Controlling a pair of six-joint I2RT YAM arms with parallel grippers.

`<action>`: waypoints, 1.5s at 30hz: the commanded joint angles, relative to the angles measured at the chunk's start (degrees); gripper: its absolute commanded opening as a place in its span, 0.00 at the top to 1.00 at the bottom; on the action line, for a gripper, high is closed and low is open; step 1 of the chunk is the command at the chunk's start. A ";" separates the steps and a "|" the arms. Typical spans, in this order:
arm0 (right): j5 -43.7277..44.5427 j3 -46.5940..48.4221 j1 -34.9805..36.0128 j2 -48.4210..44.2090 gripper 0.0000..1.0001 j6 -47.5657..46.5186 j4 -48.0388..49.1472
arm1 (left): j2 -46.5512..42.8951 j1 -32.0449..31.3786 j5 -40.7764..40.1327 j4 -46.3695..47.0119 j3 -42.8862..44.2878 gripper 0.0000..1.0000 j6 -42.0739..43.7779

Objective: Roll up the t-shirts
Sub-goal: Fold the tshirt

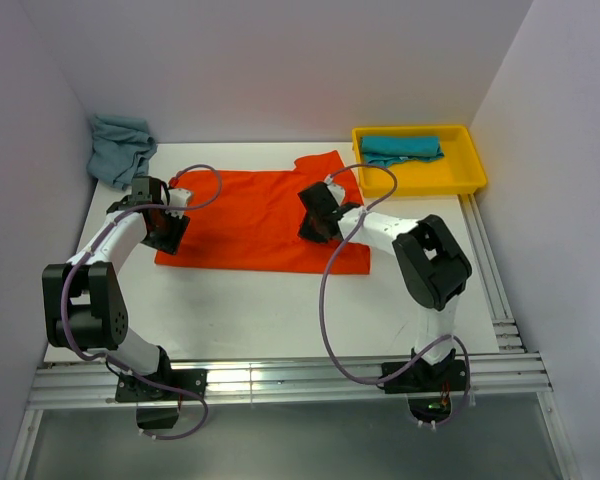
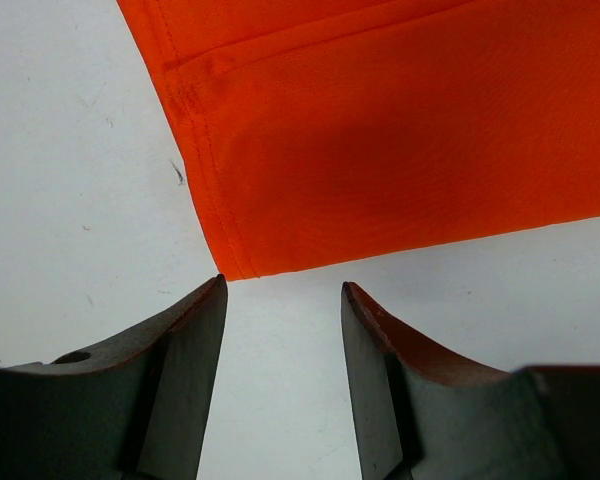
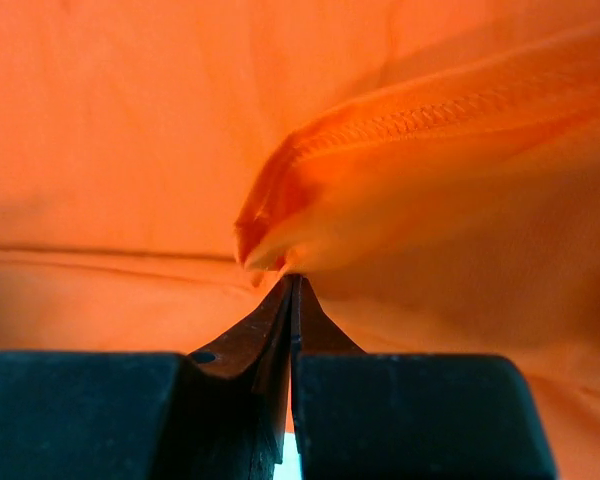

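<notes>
The orange-red t-shirt [image 1: 255,215] lies spread flat across the middle of the table. My left gripper [image 1: 167,228] is open at the shirt's left end; in the left wrist view its gripper [image 2: 282,290] stands just off the hemmed corner of the shirt [image 2: 400,130], with bare table between the fingers. My right gripper [image 1: 318,222] is over the shirt's right part. In the right wrist view the gripper [image 3: 293,278] is shut on a pinched fold of the orange-red t-shirt [image 3: 410,170], a stitched hem bunched at its tips. A teal t-shirt [image 1: 402,148] lies in the tray, a grey-blue one [image 1: 120,148] at back left.
The yellow plastic tray [image 1: 465,172] stands at the back right corner. White walls enclose the table on three sides. A metal rail runs along the near edge and up the right side.
</notes>
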 commanded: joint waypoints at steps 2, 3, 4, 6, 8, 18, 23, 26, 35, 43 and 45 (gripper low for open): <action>0.87 4.66 -1.65 2.42 0.94 -1.55 -2.11 | 0.08 -0.23 0.15 0.61 1.54 0.45 0.80; 0.69 5.63 -2.00 2.78 0.94 -1.72 -2.11 | 0.17 -0.23 0.15 0.61 1.72 0.45 0.80; 0.52 5.98 -2.44 3.22 0.94 -1.99 -2.11 | 0.35 -0.23 0.15 0.61 1.72 0.45 0.80; -0.44 6.95 -2.96 4.45 0.94 -2.25 -2.02 | 0.35 -0.23 0.32 0.61 1.72 0.45 0.71; -0.98 7.48 -3.93 5.59 0.94 -2.43 -1.76 | 0.26 -0.23 0.32 0.61 1.72 0.45 0.71; -1.51 8.18 -6.92 2.35 0.73 -4.45 -1.32 | -2.37 -0.31 0.06 1.13 1.46 0.38 0.45; -0.10 6.69 -7.45 -4.14 0.57 -5.42 -1.76 | -4.57 -0.31 -0.64 1.05 1.46 0.35 0.01; 1.30 4.24 -7.63 -8.79 0.53 -5.24 -2.46 | -5.54 -0.14 -0.99 1.05 1.11 0.34 -0.08; 3.07 -15.61 -8.50 -29.35 0.48 -1.82 -1.50 | -8.00 4.43 -2.32 -1.24 -0.65 0.29 2.47; 1.31 -35.75 -10.08 -43.69 0.45 2.40 3.60 | -6.16 11.98 8.30 -4.66 -3.20 0.25 5.19; 0.26 -39.25 -11.13 -45.29 0.43 2.67 4.39 | -5.11 14.17 10.94 -6.07 -2.77 0.25 5.98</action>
